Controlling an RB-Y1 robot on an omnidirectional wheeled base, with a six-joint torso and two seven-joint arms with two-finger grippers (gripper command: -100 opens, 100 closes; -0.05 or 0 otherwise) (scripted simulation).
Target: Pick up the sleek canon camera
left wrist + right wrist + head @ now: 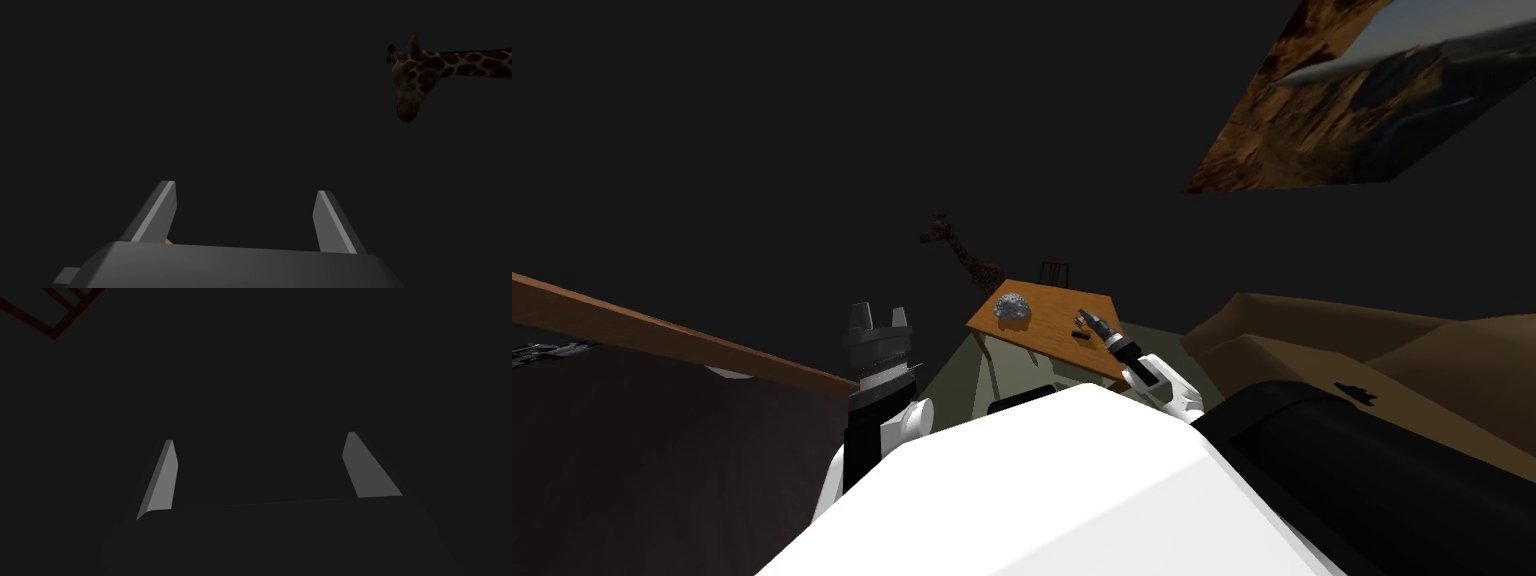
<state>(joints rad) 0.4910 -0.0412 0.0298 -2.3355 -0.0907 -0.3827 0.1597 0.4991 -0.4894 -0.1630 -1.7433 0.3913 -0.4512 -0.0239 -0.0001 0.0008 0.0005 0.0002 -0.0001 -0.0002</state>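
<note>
A small black object, seemingly the camera (1082, 338), lies on the wooden table (1042, 345) near its right edge. My right arm reaches out over the table, and its gripper (1086, 319) hovers just beyond the camera, apart from it. In the right wrist view that gripper (260, 438) is open with nothing between its fingers, against a dim flat background. My left gripper (877, 318) is raised to the left of the table. It is open too, and the left wrist view shows the left gripper (245, 187) empty.
A grey crumpled lump (1011, 308) sits on the table's left part. A giraffe figure (964, 255) and a dark chair (1054, 271) stand behind the table. A brown sofa (1372, 345) lies at the right, a long wooden board (662, 335) at the left.
</note>
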